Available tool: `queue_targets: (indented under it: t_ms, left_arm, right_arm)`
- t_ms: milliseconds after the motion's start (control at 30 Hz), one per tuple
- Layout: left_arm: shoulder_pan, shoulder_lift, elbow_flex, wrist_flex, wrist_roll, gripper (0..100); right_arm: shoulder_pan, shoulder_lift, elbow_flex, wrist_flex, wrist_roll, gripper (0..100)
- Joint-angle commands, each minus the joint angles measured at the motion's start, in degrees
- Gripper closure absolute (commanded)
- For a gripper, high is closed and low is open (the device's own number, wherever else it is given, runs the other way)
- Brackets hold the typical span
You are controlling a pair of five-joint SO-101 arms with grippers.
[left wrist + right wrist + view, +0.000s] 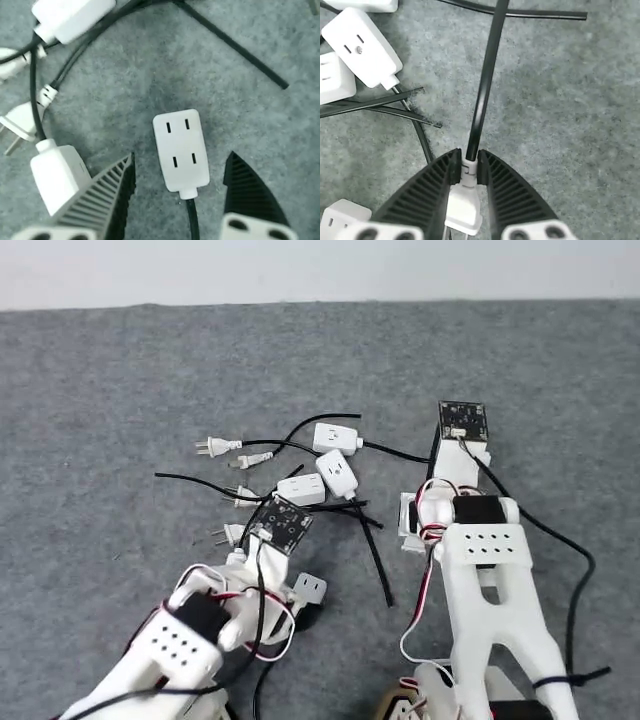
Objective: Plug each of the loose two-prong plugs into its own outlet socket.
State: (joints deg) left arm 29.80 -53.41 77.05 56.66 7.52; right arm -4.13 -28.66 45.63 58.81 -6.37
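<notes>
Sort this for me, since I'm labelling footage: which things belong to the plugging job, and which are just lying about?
Job: loose plugs, outlet sockets, socket straddled by the open left pincer, plug gripped by the right pincer.
Lying about: the grey mat.

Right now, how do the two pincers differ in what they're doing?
The left pincer is open, straddling a white outlet block; the right pincer is shut on a white plug. The left holds nothing; the right grips near the plug's black cord. Both are black and ridged.
</notes>
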Motion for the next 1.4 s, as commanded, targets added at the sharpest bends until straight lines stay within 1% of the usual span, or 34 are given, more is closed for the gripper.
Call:
queue_targets:
  t_ms: [0, 67, 167, 300, 333, 400, 500, 533, 567, 667, 800, 833, 900, 967, 1033, 1167, 1267, 1367]
  left_arm:
    - [0.44, 9.76, -1.89, -6.77, 0.88, 73]
    - [0.44, 16.44, -3.74, -9.41, 2.55, 73]
    - [0.44, 24.53, -8.48, -9.49, 5.89, 73]
    - [0.70, 30.95, -11.82, -9.49, 6.33, 73]
    - [1.32, 31.82, -12.18, -9.49, 6.33, 75]
    - [3.43, 32.88, -12.62, -9.67, 6.42, 81]
    - [7.56, 33.05, -13.05, -10.20, 6.24, 99]
    - [8.88, 33.05, -13.05, -10.64, 6.42, 99]
    - [9.58, 33.05, -13.14, -10.81, 6.51, 97]
    - [9.58, 33.05, -14.20, -11.08, 6.51, 99]
    - [5.10, 33.67, -18.33, -10.99, 7.03, 99]
    - [3.78, 33.67, -19.56, -10.81, 8.53, 99]
    - [1.76, 33.76, -21.67, -10.11, 14.68, 99]
    - [1.14, 33.76, -23.43, -8.97, 21.71, 99]
    - [1.14, 33.76, -24.31, -8.88, 26.29, 99]
    - [0.97, 36.40, -24.92, -10.81, 27.25, 99]
    - [0.70, 43.78, -27.82, -12.48, 27.16, 98]
    - [-1.58, 52.92, -34.07, -12.22, 27.08, 98]
  right_arm:
    - [0.66, -2.24, -0.53, -0.57, 0.62, 99.1]
    - [0.75, -2.24, -0.53, -0.57, 0.62, 99.1]
    - [0.75, -2.33, -0.53, -0.57, 0.62, 99.1]
    - [0.75, -2.33, -0.53, -0.57, 0.62, 99.1]
    - [0.75, -2.33, -0.53, -0.57, 0.62, 99.1]
    - [0.75, -2.33, -0.53, -0.66, 0.62, 99.1]
    - [0.75, -2.33, -0.53, -0.75, 0.53, 99.1]
    - [0.75, -2.24, -0.53, -0.84, 0.53, 99.1]
    - [0.75, -2.15, -0.53, -0.84, 0.53, 99.1]
    - [0.75, -2.07, -0.53, -0.92, 0.53, 99.1]
    - [0.57, -1.89, -0.53, -0.92, 0.53, 99.1]
    - [0.57, -1.89, -0.53, -0.92, 0.53, 99.1]
    - [0.48, -1.89, -0.53, -0.84, 0.53, 99.1]
    - [0.48, -1.80, -0.53, -0.84, 0.53, 99.1]
    - [0.48, -1.80, -0.53, -0.75, 0.53, 99.1]
    - [0.48, -1.80, -0.53, -0.66, 0.53, 99.1]
    - [0.48, -1.80, -0.53, -0.66, 0.53, 99.1]
    - [0.48, -1.80, -0.53, -0.57, 0.53, 99.1]
